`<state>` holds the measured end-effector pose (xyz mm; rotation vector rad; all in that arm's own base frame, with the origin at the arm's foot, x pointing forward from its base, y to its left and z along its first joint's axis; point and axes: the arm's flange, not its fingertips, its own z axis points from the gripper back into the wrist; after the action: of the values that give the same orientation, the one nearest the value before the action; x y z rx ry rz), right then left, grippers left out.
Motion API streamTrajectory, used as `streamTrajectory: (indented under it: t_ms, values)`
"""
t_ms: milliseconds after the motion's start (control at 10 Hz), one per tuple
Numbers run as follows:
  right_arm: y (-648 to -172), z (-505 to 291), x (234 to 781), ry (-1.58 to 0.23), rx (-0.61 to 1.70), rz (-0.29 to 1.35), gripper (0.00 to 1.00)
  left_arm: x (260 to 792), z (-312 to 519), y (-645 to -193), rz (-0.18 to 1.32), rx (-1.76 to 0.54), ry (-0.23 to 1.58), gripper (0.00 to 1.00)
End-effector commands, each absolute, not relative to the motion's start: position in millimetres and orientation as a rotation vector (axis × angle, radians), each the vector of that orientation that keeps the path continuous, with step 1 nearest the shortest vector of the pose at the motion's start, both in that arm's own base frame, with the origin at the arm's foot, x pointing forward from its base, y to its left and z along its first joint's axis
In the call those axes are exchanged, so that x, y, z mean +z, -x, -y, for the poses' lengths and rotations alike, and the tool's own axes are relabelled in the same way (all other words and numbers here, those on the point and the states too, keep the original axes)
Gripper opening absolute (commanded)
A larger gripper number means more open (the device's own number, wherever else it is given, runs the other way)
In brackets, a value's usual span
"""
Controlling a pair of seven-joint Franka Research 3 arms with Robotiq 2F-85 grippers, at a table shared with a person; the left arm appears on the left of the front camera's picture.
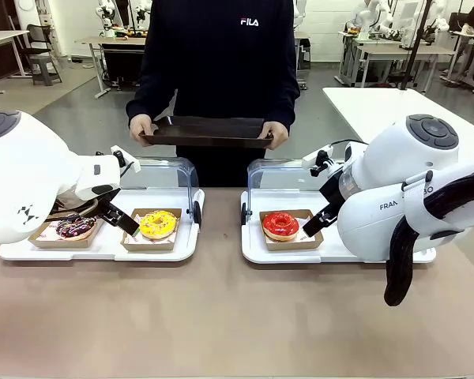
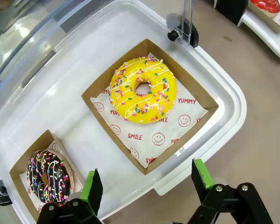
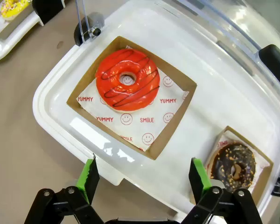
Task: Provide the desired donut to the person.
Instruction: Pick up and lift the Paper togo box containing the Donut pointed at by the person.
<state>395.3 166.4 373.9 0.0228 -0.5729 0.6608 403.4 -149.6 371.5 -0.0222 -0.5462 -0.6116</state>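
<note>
The person (image 1: 221, 55) stands at the far side holding a dark tray (image 1: 208, 131) in both hands. A yellow sprinkled donut (image 2: 142, 89) (image 1: 158, 223) lies in a cardboard box, and a chocolate sprinkled donut (image 2: 49, 175) (image 1: 77, 227) sits in the box beside it. My left gripper (image 2: 147, 184) (image 1: 126, 223) hovers open above the left white tray, holding nothing. A red-glazed donut (image 3: 127, 80) (image 1: 280, 225) and a chocolate nut donut (image 3: 234, 165) lie under my right gripper (image 3: 142, 175) (image 1: 312, 227), which is also open and holds nothing. I cannot tell which is the desired donut.
Each pair of boxes rests on a white tray (image 1: 110, 246) (image 1: 257, 251) with a clear hinged lid (image 1: 162, 170) standing open behind it. The brown tabletop (image 1: 221, 316) stretches bare toward the near edge. Another white table (image 1: 379, 103) stands at the back right.
</note>
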Motion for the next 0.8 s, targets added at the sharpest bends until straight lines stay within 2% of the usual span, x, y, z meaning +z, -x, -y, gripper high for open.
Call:
streamTrajectory:
  t_ms: [0, 700]
  values:
    - [-395.3, -166.4, 373.9, -0.023, 0.661, 0.573, 1.0, 371.5, 149.6, -403.3, 0.547, -0.612, 0.022, 1.0]
    - [-395.4, -166.4, 373.9, -0.023, 0.661, 0.573, 1.0, 371.5, 149.6, -403.4, 0.546, -0.612, 0.022, 1.0]
